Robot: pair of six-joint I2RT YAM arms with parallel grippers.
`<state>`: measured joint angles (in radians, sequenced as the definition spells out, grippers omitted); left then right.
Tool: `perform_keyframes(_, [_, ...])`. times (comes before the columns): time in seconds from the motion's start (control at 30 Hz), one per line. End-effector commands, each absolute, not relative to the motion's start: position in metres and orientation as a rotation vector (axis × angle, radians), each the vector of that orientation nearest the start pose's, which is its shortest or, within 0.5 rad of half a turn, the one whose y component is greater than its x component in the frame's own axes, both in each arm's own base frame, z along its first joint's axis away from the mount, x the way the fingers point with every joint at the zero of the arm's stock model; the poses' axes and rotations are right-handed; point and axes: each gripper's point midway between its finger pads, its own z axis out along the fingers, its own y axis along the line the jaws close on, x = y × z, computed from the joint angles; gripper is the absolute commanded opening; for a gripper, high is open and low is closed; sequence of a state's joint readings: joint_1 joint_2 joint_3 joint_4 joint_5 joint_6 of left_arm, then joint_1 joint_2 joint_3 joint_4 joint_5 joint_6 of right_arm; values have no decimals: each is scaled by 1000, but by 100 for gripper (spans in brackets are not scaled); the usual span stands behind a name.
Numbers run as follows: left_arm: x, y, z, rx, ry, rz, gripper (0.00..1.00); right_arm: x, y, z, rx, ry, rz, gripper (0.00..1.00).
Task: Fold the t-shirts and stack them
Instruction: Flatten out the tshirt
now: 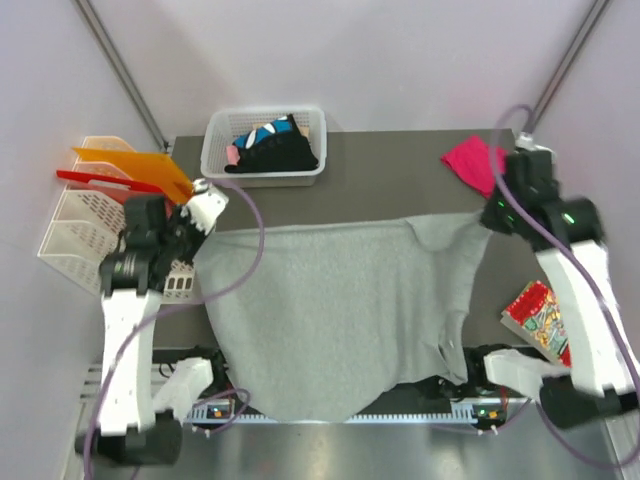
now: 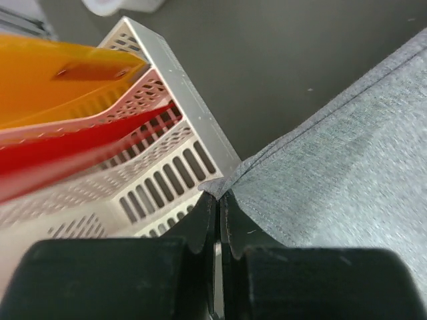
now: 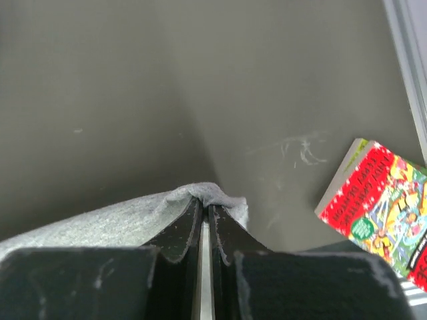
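Spreading of grey t-shirt (image 1: 330, 320), mid-frame: left gripper (image 2: 218, 197) and right gripper (image 3: 205, 204) each clamped on an upper corner. Next: pull taut, lay flat, then fold.

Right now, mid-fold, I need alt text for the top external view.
A large light grey cloth t-shirt is stretched across the dark table, its far corners pinched by the left gripper and right gripper. A white plastic basket of dark shirts sits behind it, a magenta-pink shirt at far right.
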<state>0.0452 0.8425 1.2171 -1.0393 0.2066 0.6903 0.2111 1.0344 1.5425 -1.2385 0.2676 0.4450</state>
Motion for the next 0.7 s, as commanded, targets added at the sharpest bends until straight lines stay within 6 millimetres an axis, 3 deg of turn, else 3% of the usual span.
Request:
perform_keyframes(0.0, [327, 31, 240, 760, 2131, 318, 0, 313, -3, 296, 480, 2159, -209, 0])
perform_keyframes(0.07, [353, 34, 226, 788, 2181, 321, 0, 338, -10, 273, 500, 2204, -288, 0])
perform_keyframes(0.1, [370, 40, 194, 814, 2279, 323, 0, 350, -11, 270, 506, 2195, -295, 0])
perform_keyframes(0.13, [387, 43, 197, 815, 2283, 342, 0, 359, -14, 270, 514, 2188, -305, 0])
perform_keyframes(0.17, [397, 40, 187, 838, 2313, 328, 0, 371, -19, 256, 525, 2222, -328, 0])
perform_keyframes(0.2, [418, 52, 177, 822, 2374, 399, 0, 379, -21, 254, 533, 2225, -334, 0])
perform_keyframes(0.23, [427, 51, 172, 805, 2402, 404, 0, 388, -23, 260, 546, 2210, -331, 0])
perform_keyframes(0.3, [451, 51, 162, 806, 2439, 429, 0, 403, -28, 245, 561, 2250, -341, 0])
perform_keyframes(0.33, [458, 52, 159, 806, 2445, 439, 0, 414, -27, 242, 565, 2257, -339, 0])
perform_keyframes(0.37, [465, 41, 157, 839, 2432, 441, 0, 417, -26, 241, 563, 2265, -339, 0])
perform_keyframes(0.5, [483, 27, 154, 896, 2385, 480, 0, 430, -22, 234, 560, 2282, -317, 0])
perform_keyframes(0.67, [475, 16, 150, 929, 2384, 480, 0, 419, -13, 221, 544, 2321, -265, 0])
